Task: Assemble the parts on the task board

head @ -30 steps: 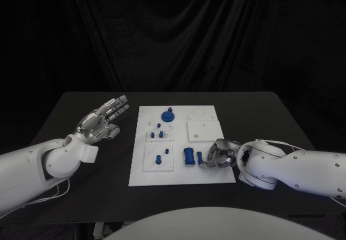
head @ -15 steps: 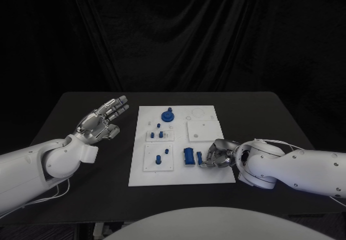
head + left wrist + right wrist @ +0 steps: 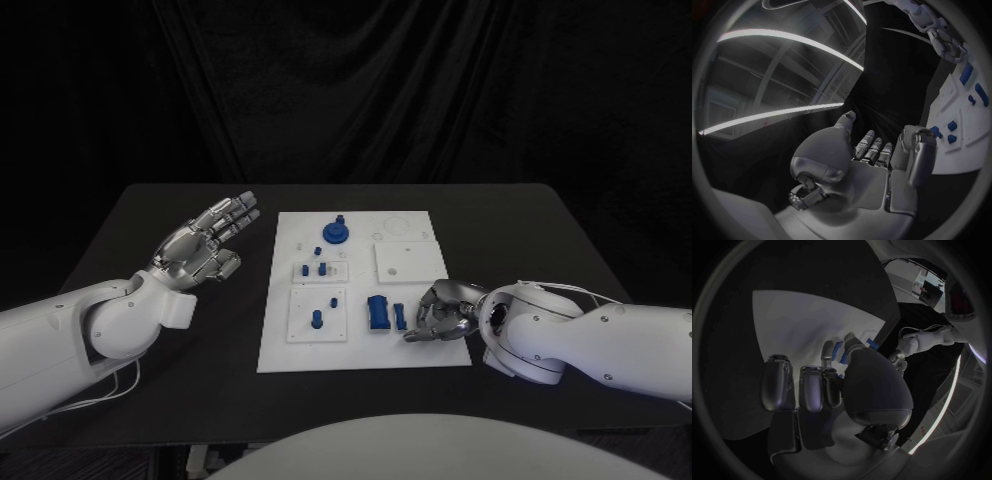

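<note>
The white task board [image 3: 361, 345] lies mid-table with several blue parts on it: a round piece [image 3: 335, 234] at the far end, small pegs [image 3: 316, 269] in the middle, a block [image 3: 376, 313] and a slim piece [image 3: 400, 317] near the front. My right hand [image 3: 444, 312] rests over the board's near right corner, fingers curled in, fingertips just right of the slim piece; I see nothing held. In the right wrist view that hand [image 3: 832, 390] shows blue parts [image 3: 837, 351] beyond its fingers. My left hand [image 3: 209, 238] hovers left of the board, fingers apart and holding nothing.
A raised white square plate [image 3: 405, 261] sits on the board's right side, just beyond my right hand. Bare black table [image 3: 534, 230] surrounds the board. The left wrist view shows the board [image 3: 967, 107] and my right hand [image 3: 932, 25] beyond it.
My right hand has drawn slightly to the right, away from the slim blue piece. The left arm and the parts have not moved.
</note>
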Controlling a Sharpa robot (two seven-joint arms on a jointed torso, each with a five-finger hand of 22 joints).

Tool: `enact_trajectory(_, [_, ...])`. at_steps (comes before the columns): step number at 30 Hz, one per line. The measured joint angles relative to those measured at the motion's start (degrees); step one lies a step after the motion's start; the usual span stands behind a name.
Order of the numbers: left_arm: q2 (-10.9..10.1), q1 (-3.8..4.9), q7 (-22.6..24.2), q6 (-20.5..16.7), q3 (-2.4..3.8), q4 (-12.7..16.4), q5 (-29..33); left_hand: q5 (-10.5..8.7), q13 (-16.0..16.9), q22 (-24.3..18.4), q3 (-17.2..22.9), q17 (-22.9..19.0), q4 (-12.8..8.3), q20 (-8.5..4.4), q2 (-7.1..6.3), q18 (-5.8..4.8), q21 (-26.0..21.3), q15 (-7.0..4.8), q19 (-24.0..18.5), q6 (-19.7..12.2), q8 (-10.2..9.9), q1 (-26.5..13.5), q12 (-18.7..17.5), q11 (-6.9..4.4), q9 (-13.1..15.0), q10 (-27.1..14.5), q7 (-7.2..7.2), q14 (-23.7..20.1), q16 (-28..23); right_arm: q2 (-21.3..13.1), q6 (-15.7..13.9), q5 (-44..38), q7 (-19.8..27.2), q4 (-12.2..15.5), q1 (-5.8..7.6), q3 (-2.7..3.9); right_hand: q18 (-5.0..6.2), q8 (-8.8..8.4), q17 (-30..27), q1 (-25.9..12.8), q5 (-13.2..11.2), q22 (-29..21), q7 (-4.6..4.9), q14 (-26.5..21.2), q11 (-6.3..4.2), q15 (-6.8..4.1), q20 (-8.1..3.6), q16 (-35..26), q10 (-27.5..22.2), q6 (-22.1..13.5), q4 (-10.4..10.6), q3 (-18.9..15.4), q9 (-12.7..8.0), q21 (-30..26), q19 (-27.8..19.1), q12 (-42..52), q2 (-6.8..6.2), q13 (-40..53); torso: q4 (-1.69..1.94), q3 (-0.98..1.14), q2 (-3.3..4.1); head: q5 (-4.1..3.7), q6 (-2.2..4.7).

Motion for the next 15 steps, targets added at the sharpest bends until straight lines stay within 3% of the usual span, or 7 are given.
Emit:
enact_trajectory(2, [-0.3, 0.0, 0.39, -0.18, 0.01, 0.75, 0.0, 0.0, 0.0, 0.0, 0.08, -0.01, 0.08, 0.21, 0.0, 0.0, 0.0, 0.37, -0.02, 0.12, 0.24, 0.0, 0.23, 0.22, 0.05, 0.22, 0.11, 0.03, 0.0, -0.77, -1.91, 0.2, 1.67, 0.49, 0.42, -0.03, -0.01, 0.23, 0.0, -3.54, 0.0, 0.0, 0.0, 0.0, 0.0, 0.0, -0.05, -0.76, 0.0, 0.0, 0.65, -0.76, 0.16, -1.68, -0.35, 0.0, -0.66, 0.03, -0.01, 0.0, 0.0, -0.07, 0.0])
enact_trajectory(5, [-0.74, 0.0, 1.08, -0.58, 0.02, 1.95, 0.0, 0.0, 0.05, 0.0, 0.23, -0.02, 0.23, 0.21, 0.0, 0.0, 0.0, 0.37, -0.02, 0.17, 0.24, 0.0, 0.23, 0.63, 0.06, 0.21, 0.17, 0.03, 0.0, -1.57, -5.5, 1.57, 5.33, 0.78, 2.03, -0.05, 0.11, 0.23, 0.0, -8.78, 0.48, 0.0, 0.23, 0.0, 0.0, 0.0, 0.18, -2.84, 0.0, -1.04, 0.6, -0.98, 0.2, -5.88, -2.35, 0.0, 2.5, 0.05, -0.01, 0.0, 0.0, -0.12, 0.0])
enact_trajectory(7, [-1.13, 0.04, 1.62, -1.0, 0.01, 2.82, 0.0, -0.52, 0.05, 0.0, 0.12, -0.02, 0.69, 0.21, 0.0, 0.0, 0.0, 0.37, -0.02, 0.17, 0.24, 0.0, 0.48, 0.63, 0.06, 0.22, 0.17, 0.03, 0.0, -1.89, -8.07, 3.78, 8.71, 0.74, 3.52, 0.04, 2.16, -0.15, -3.81, -11.74, 5.05, -0.01, 0.93, -0.04, 0.75, 0.77, 0.71, -6.54, 0.09, -2.83, 0.27, -2.13, -0.21, -12.94, -5.74, -0.93, 5.18, 0.04, -0.06, 0.0, -0.02, -0.03, 0.0])
enact_trajectory(9, [-1.42, 0.15, 2.11, -1.43, 0.01, 3.5, 0.0, -1.51, 0.05, 0.0, -0.44, -0.02, 1.59, 0.21, -0.16, 0.0, 0.0, 0.37, -0.02, 0.17, 0.24, -0.69, 0.62, 0.63, 0.06, 0.21, 0.17, 0.03, 0.0, -2.0, -9.9, 6.69, 12.15, 0.51, 4.74, 0.08, 4.04, -1.47, -13.29, -14.07, 11.01, -0.33, 2.09, -3.99, 2.26, 1.87, 1.89, -13.44, -2.62, -4.79, 0.29, -3.75, -1.85, -24.24, -11.77, -6.5, 7.98, 0.04, -0.14, -0.01, -0.11, 0.15, 0.0])
enact_trajectory(11, [-1.66, 0.39, 2.66, -1.99, -0.03, 4.11, 0.0, -1.72, 0.05, 0.0, -0.84, -0.02, 2.25, 0.21, -0.32, 0.0, 0.0, 0.37, -0.03, -0.05, 0.24, -1.11, 0.62, 0.63, 0.05, 0.21, 0.35, 0.03, 0.0, -1.99, -11.22, 10.93, 16.3, 0.11, 5.79, 0.06, 5.86, -3.14, -27.2, -13.07, 13.0, -3.48, 3.48, -12.25, 4.0, 3.73, 3.32, -24.52, -13.79, -6.75, 0.3, -4.84, -4.21, -39.04, -19.98, -16.11, 9.89, -3.71, -0.27, -0.05, -0.32, 0.42, 0.0])
enact_trajectory(13, [-1.8, 0.76, 3.14, -2.54, -0.04, 4.57, 0.0, -2.37, 0.04, 0.0, -1.16, -0.02, 2.89, 0.21, -0.15, 0.0, 0.0, 0.37, -0.03, -0.45, 0.24, -1.43, 0.6, 0.63, -0.01, 0.21, -0.05, 0.03, 0.0, -1.74, -11.56, 15.59, 20.17, -0.56, 6.7, -0.06, 5.88, -5.11, -36.83, -12.71, 13.98, -6.94, 5.52, -21.1, 5.95, 6.08, 5.17, -34.84, -30.22, -8.8, 0.0, -5.86, -7.13, -46.48, -25.3, -29.93, 12.13, -15.75, -0.41, -0.07, -0.6, 0.71, 0.0])
enact_trajectory(15, [-1.82, 1.15, 3.7, -3.22, -0.01, 5.02, 0.0, -2.91, -0.03, 0.0, -1.54, -0.01, 3.27, -0.04, -0.26, 0.0, 0.0, 0.37, 0.15, -0.85, 0.23, -1.93, 0.21, 0.21, -0.09, -0.2, -0.05, 0.03, 0.0, -1.19, -11.52, 21.16, 24.51, -1.53, 7.43, -0.09, 5.49, -7.78, -42.11, -11.77, 14.03, -11.66, 8.57, -30.78, 9.79, 10.11, 7.61, -44.04, -42.14, -11.84, -0.04, -7.07, -10.78, -54.34, -32.4, -41.3, 13.41, -23.64, -0.65, -0.08, -1.05, 1.01, 0.0])
